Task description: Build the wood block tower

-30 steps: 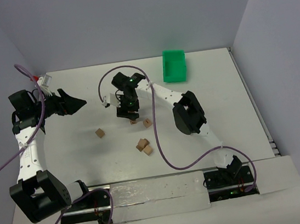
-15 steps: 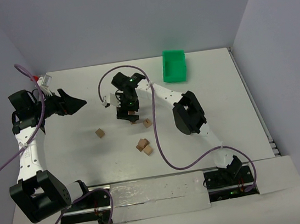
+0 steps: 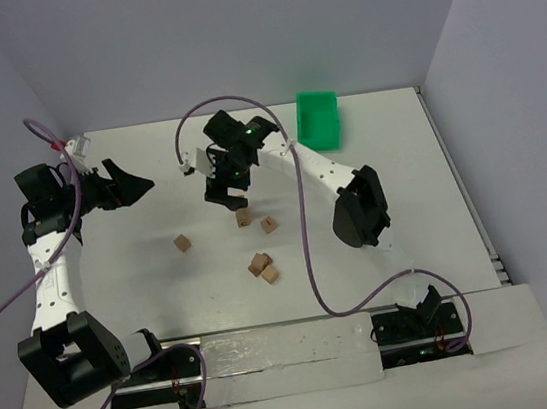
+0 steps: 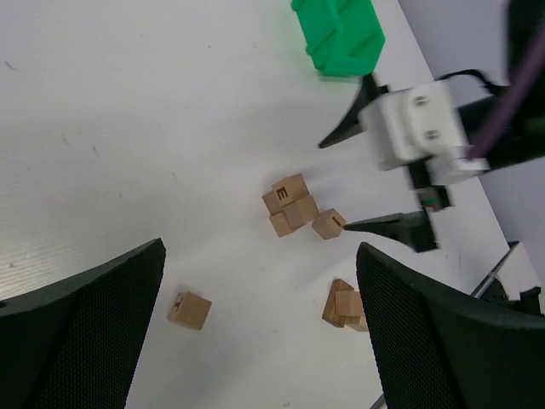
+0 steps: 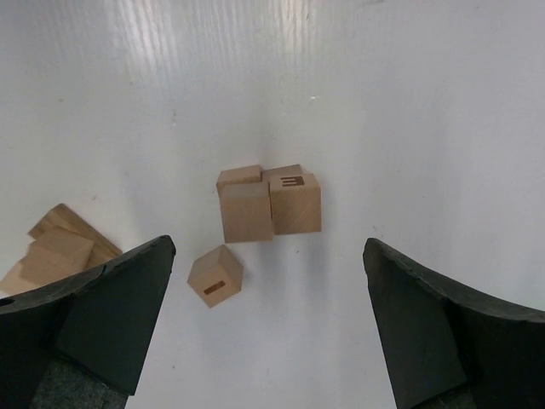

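Note:
A tight cluster of wood blocks [image 3: 244, 215] sits mid-table; in the right wrist view it [image 5: 268, 203] shows two cubes side by side with more behind, one marked E, and its height is unclear. No tall tower shows. One cube [image 5: 215, 274] lies just beside it, also seen from above [image 3: 269, 224]. My right gripper [image 3: 223, 191] hovers open just behind the cluster, nothing between its fingers [image 5: 119, 307]. My left gripper [image 3: 140, 189] stands open and empty at the far left, well away from the blocks. A lone cube [image 3: 183, 244] lies left of centre.
A green bin [image 3: 318, 120] stands at the back, right of centre, and also shows in the left wrist view [image 4: 341, 34]. A loose heap of blocks [image 3: 264, 267] lies nearer the arm bases. Purple cables loop over the table by both arms.
The right gripper has opened wide and drawn up and back from the cluster, leaving the blocks on the table. The left arm has not moved.

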You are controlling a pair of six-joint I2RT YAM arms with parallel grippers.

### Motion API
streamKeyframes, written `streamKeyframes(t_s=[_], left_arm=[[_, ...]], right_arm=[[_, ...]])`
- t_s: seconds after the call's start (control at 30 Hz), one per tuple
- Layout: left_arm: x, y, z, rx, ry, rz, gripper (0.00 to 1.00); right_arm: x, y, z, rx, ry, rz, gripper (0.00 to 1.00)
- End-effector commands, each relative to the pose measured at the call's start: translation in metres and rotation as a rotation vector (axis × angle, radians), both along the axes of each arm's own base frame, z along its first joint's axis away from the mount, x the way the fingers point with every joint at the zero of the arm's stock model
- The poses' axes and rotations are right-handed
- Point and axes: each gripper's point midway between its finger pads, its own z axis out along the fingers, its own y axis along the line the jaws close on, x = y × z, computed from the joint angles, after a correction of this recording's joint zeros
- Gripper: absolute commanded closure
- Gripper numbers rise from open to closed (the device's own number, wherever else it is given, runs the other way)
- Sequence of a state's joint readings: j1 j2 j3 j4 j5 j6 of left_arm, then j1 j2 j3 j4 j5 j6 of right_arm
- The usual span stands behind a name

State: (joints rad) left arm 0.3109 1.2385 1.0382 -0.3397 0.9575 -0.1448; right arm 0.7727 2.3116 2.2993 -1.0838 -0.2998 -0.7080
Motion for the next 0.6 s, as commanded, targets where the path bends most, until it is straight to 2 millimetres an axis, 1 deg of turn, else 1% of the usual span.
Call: streamKeyframes(t_s=[0.0,0.03,0.1,0.13,0.17,0.2,0.23,0.27,0.3,0.4,0.43,0.47,0.5,0.57], left_arm=[[0.009,0.015,0.021,0.038,-0.044,0.101,0.01],[0.011,0.018,0.02,0.039,-0.027,0.139,0.01],[0.012,0.025,0.016,0.07,0.004,0.21,0.01],[0.011,0.019,0.015,0.089,0.01,0.213,0.01],[0.012,0.02,0.013,0.108,0.014,0.232,0.01],[0.012,0.017,0.009,0.149,0.021,0.251,0.01],[0.008,0.005,0.004,0.191,0.029,0.243,0.01],[0.004,-0.01,0.001,0.219,0.035,0.222,0.01],[0.0,-0.021,-0.005,0.238,0.06,0.197,0.01],[-0.004,-0.05,-0.025,0.292,0.154,0.14,0.01],[-0.007,-0.059,-0.03,0.303,0.178,0.121,0.01],[-0.007,-0.068,-0.038,0.319,0.21,0.117,0.01],[-0.008,-0.076,-0.044,0.33,0.23,0.114,0.01],[-0.011,-0.098,-0.055,0.333,0.272,0.105,0.01]], right_arm=[[-0.007,0.011,0.105,0.217,-0.117,-0.012,0.0],[-0.008,0.01,0.121,0.258,-0.129,-0.031,0.0],[-0.004,0.001,0.156,0.366,-0.154,-0.122,0.0],[-0.001,-0.004,0.167,0.407,-0.158,-0.165,0.0],[0.002,-0.003,0.174,0.438,-0.156,-0.194,0.0],[0.004,-0.009,0.176,0.472,-0.13,-0.243,0.0],[0.01,-0.023,0.181,0.507,-0.11,-0.31,0.0],[0.018,-0.039,0.19,0.541,-0.109,-0.374,0.0],[0.023,-0.052,0.192,0.561,-0.089,-0.427,0.0],[0.036,-0.087,0.185,0.59,-0.029,-0.577,0.0],[0.042,-0.099,0.179,0.585,-0.027,-0.626,0.0],[0.046,-0.116,0.164,0.564,-0.021,-0.691,0.0],[0.048,-0.131,0.154,0.547,-0.026,-0.742,0.0],[0.051,-0.158,0.146,0.536,-0.059,-0.823,0.0]])
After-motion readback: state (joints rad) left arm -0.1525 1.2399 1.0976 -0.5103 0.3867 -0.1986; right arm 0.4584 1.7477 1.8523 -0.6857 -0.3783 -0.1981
